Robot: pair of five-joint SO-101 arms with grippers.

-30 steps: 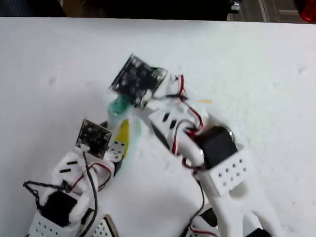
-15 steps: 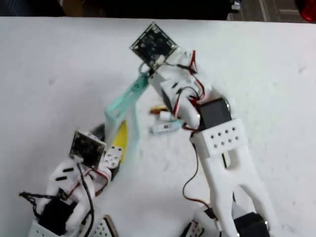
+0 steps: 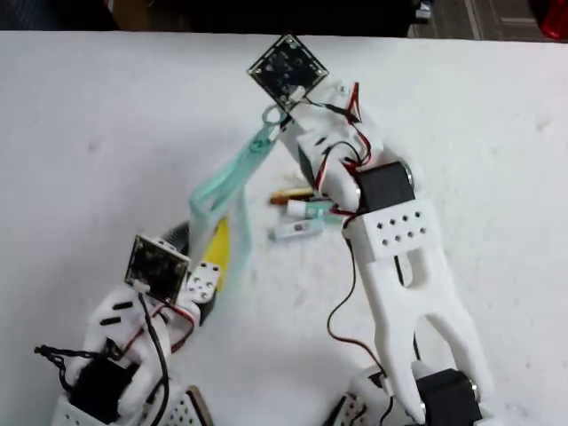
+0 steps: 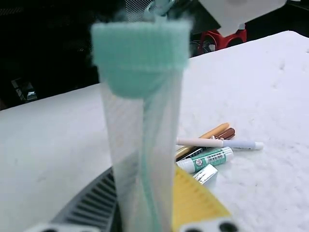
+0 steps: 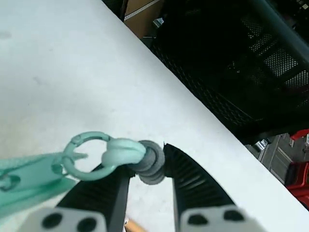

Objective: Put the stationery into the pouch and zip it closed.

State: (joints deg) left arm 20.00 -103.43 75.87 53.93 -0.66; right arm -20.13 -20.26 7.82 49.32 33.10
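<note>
Nearest, at the 7 o'clock side of the high view, the left gripper (image 3: 202, 241) is pressed onto the near end of the pouch (image 3: 232, 177), with its grey and yellow jaws on either face. From there the pouch stretches taut between the two grippers, its long axis running from 7 toward 1 o'clock. The stationery (image 3: 300, 211), a small cluster of pens and markers, lies on the table (image 3: 461, 115) just beside the pouch at its 3 o'clock, outside it. Farthest, the right gripper (image 5: 147, 163) pinches the zip pull (image 5: 120, 152) at the pouch's far end. I judge loading not yet begun. One gripper must let go first, and the right is nearer the pens.
</note>
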